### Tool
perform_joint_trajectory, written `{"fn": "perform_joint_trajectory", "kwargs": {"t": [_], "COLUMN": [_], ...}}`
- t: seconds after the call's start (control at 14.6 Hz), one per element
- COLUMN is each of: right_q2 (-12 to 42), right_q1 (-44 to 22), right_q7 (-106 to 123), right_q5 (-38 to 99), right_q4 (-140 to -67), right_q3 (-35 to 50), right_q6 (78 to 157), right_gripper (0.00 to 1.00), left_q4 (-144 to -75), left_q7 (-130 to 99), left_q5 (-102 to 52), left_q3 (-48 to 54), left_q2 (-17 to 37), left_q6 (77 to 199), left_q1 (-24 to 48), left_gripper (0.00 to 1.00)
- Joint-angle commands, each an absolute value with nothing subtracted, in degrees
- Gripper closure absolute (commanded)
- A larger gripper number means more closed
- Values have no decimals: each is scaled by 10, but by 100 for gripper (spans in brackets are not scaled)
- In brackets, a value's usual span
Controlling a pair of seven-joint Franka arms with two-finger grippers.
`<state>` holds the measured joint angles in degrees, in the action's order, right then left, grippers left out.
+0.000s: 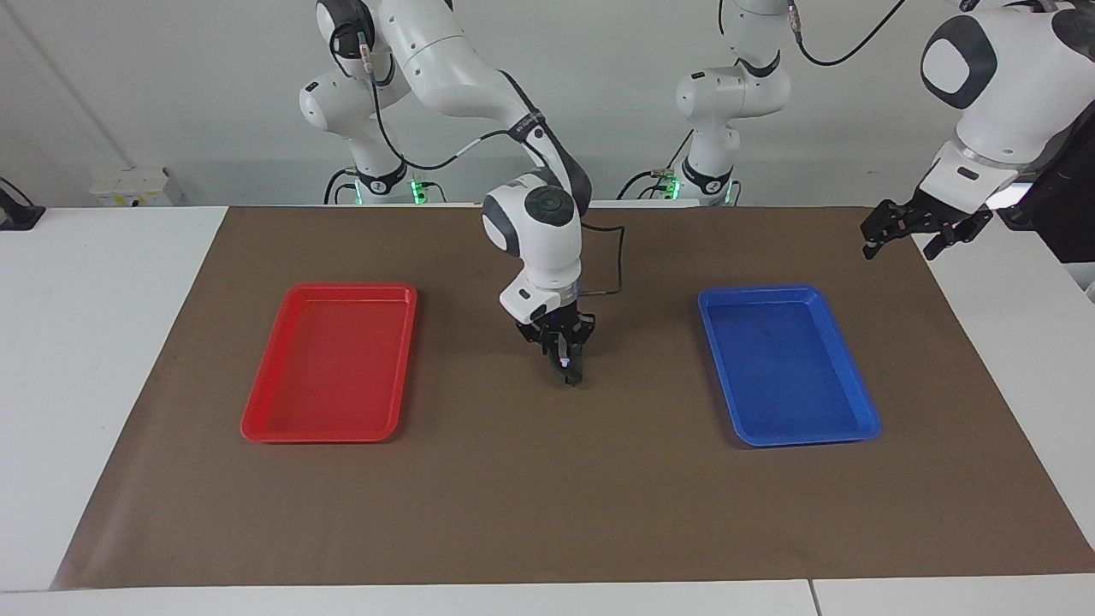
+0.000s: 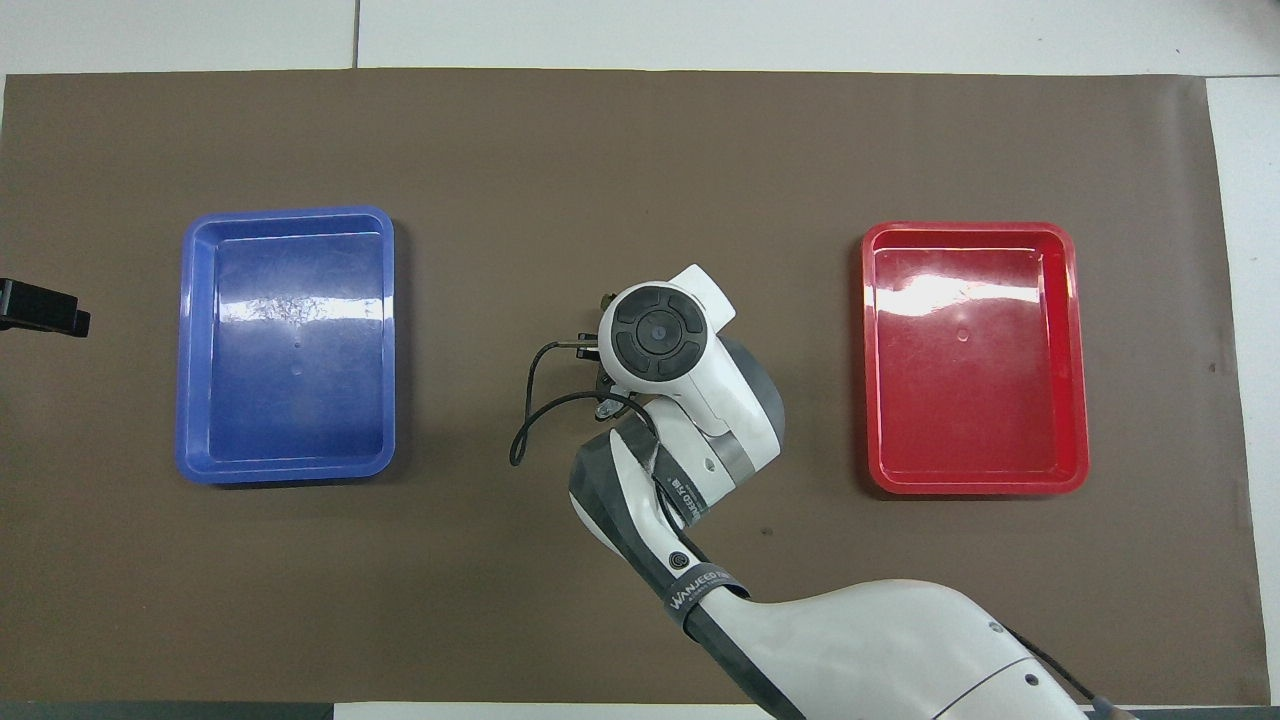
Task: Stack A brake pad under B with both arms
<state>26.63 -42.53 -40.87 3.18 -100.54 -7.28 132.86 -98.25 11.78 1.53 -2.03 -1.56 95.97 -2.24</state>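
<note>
My right gripper (image 1: pixel 569 372) points straight down at the middle of the brown mat (image 1: pixel 547 496), between the two trays, its tip at or just above the mat. A small dark shape shows at its tip; I cannot tell which brake piece it is. In the overhead view the right arm's wrist (image 2: pixel 655 335) covers that spot. No A brake pad and no B shows lying in the open in either view. My left gripper (image 1: pixel 902 246) is open and empty, raised over the mat's edge at the left arm's end; its tip also shows in the overhead view (image 2: pixel 45 312).
An empty red tray (image 1: pixel 329 295) lies toward the right arm's end of the mat and an empty blue tray (image 1: pixel 787 295) toward the left arm's end. A black cable (image 2: pixel 530 420) loops off the right wrist.
</note>
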Motion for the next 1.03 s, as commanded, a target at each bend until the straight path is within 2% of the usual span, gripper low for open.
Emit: {"fn": "perform_joint_trajectory", "kwargs": {"t": [0.0, 0.21, 0.62, 0.96], "right_q2": [271, 282, 285, 287], "right_q1": [-429, -436, -436, -435], "right_q7": [-416, -414, -406, -405], "right_q5": [21, 21, 20, 20], "right_q4": [-999, -998, -999, -1002], "right_q3": [-75, -75, -75, -74], "right_q6": [1335, 1354, 1357, 1365], "right_gripper": [100, 100, 99, 88], "left_q4": [-972, -969, -959, -954], "left_q7": [129, 132, 126, 50], "left_q5": [20, 63, 27, 22], "left_q3": [-18, -7, 2, 2], "left_q2": [-17, -16, -11, -9], "left_q6": [944, 942, 944, 936], "left_q1": [-25, -15, -10, -10], "left_gripper": [1, 1, 1, 1]}}
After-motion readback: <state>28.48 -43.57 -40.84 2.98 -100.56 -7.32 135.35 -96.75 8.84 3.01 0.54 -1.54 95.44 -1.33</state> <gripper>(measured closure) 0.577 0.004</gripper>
